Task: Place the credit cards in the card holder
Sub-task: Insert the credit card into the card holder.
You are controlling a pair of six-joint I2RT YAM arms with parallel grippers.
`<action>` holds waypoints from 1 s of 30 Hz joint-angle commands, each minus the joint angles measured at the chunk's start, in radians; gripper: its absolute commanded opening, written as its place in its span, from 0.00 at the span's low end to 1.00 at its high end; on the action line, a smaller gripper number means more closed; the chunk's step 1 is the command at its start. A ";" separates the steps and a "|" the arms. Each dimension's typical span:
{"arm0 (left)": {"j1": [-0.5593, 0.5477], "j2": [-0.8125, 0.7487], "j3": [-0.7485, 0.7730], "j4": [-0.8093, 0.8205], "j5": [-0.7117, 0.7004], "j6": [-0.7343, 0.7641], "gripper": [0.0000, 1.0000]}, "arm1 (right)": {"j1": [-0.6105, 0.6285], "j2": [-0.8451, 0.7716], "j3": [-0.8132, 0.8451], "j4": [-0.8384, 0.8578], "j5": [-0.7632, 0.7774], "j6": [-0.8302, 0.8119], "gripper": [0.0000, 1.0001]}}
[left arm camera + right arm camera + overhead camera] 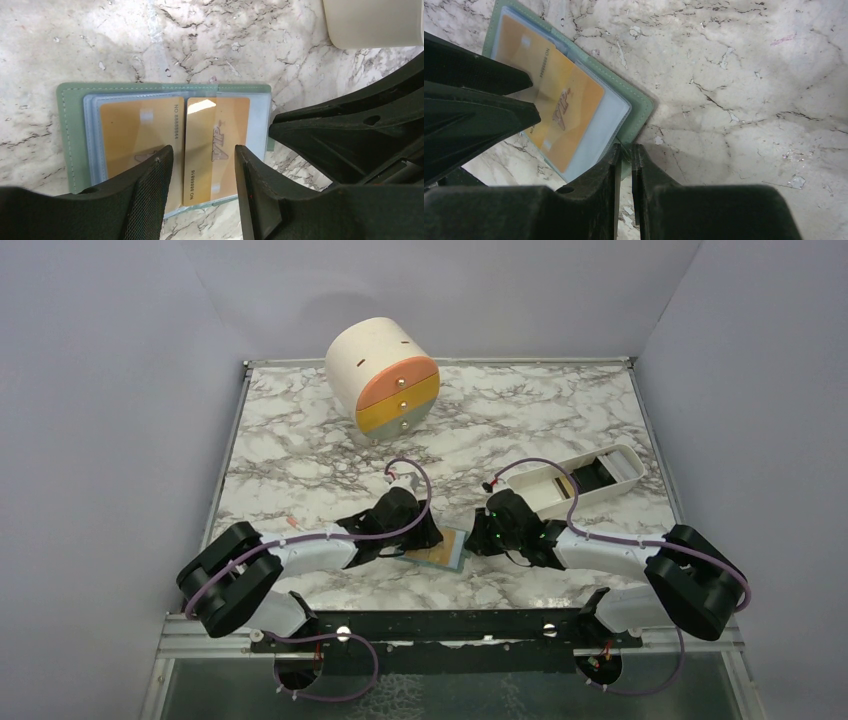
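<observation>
Card holder (447,552) lies open on the surface (300,460) between both arms. Why hold it there?
— Right fingers (594,195) pinch its green edge at 3 o'clock, likely to steady it. Left fingers (150,200) are parted and straddle an orange card (215,140) lying in its sleeve. In the left wrist view, a second card (135,135) sits at its 9 o'clock.

A cream round drawer unit (383,375) with orange, yellow and grey fronts stands at the back of the marble tabletop (300,455), a long white tray (620,462) lying to its right, nearer the front.
</observation>
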 commanded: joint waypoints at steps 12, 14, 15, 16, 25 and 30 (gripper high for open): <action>-0.020 0.060 -0.022 0.129 0.126 -0.067 0.49 | 0.005 0.026 -0.034 0.060 -0.012 0.004 0.13; -0.029 0.068 -0.022 0.148 0.133 -0.081 0.49 | 0.006 0.031 -0.031 0.064 -0.010 0.003 0.13; -0.035 0.070 -0.021 0.155 0.134 -0.087 0.49 | 0.006 0.034 -0.031 0.064 -0.008 0.003 0.13; -0.040 0.071 -0.019 0.161 0.135 -0.090 0.49 | 0.006 0.036 -0.029 0.065 -0.008 0.003 0.13; -0.056 0.067 -0.002 0.189 0.124 -0.095 0.49 | 0.006 0.027 -0.017 0.030 0.080 -0.039 0.13; -0.057 0.022 -0.023 0.205 0.115 -0.092 0.50 | 0.006 -0.037 -0.007 -0.038 0.173 -0.086 0.16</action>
